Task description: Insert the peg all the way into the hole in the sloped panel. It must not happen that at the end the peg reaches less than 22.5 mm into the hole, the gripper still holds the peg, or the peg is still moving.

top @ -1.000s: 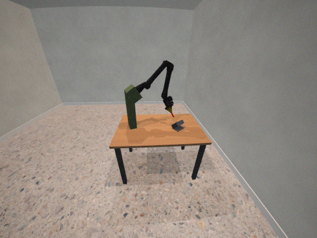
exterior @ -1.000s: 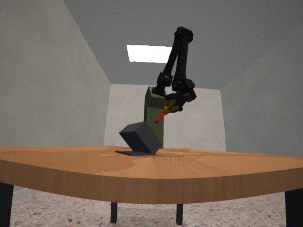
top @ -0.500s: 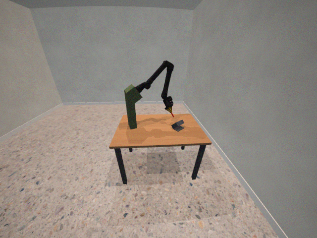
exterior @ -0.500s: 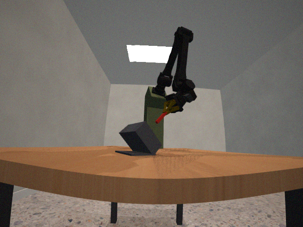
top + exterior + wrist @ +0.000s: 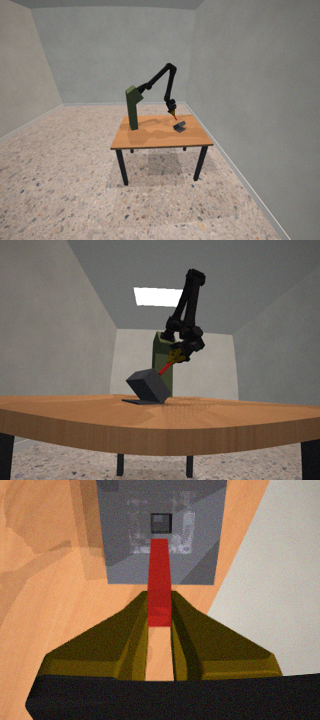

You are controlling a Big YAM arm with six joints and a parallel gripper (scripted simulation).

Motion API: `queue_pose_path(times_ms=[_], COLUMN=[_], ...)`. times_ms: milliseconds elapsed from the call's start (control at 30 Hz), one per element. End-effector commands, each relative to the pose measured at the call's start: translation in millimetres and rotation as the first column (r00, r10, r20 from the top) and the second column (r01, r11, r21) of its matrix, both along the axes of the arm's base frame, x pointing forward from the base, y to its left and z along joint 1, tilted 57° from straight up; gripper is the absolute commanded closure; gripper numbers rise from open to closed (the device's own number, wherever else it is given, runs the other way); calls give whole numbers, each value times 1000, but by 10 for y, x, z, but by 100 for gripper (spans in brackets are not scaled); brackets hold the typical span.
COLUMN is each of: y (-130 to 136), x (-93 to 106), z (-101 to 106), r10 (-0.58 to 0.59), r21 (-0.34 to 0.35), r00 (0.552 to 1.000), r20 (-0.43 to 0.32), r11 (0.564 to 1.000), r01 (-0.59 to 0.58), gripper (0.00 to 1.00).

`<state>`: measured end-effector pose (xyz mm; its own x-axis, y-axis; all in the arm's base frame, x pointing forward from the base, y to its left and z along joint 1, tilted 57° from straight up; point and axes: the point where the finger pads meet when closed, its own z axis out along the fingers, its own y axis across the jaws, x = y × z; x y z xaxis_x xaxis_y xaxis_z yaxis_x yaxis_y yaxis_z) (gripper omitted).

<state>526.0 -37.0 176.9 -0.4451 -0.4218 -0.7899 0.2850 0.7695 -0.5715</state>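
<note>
My gripper [image 5: 159, 601] with yellow fingers is shut on a red peg [image 5: 159, 582]. The peg points at the grey sloped panel [image 5: 160, 514], and its tip sits just below the small square hole [image 5: 160, 523] in the wrist view. In the exterior view the peg [image 5: 165, 368] slants down from the gripper [image 5: 175, 356] to the upper edge of the panel [image 5: 148, 388]; I cannot tell whether the tip touches the panel. In the top view the gripper [image 5: 172, 112] holds the peg [image 5: 175, 117] just above the panel [image 5: 180, 126] on the table's right side.
A tall green block [image 5: 133, 107] carries the arm's base at the table's left rear. The wooden table [image 5: 160, 133] ends close to the right of the panel, with a pale wall beyond the edge.
</note>
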Motion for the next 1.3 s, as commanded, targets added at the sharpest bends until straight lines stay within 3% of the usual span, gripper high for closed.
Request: queue_pose_path(times_ms=[0, 1267], y=[-80, -225], x=[74, 297], z=[35, -15], r10=[-9, -9], r21=[-7, -7], r00=[1000, 1000], r20=[15, 15], r11=[1000, 1000], r01=[9, 9], gripper=[100, 100])
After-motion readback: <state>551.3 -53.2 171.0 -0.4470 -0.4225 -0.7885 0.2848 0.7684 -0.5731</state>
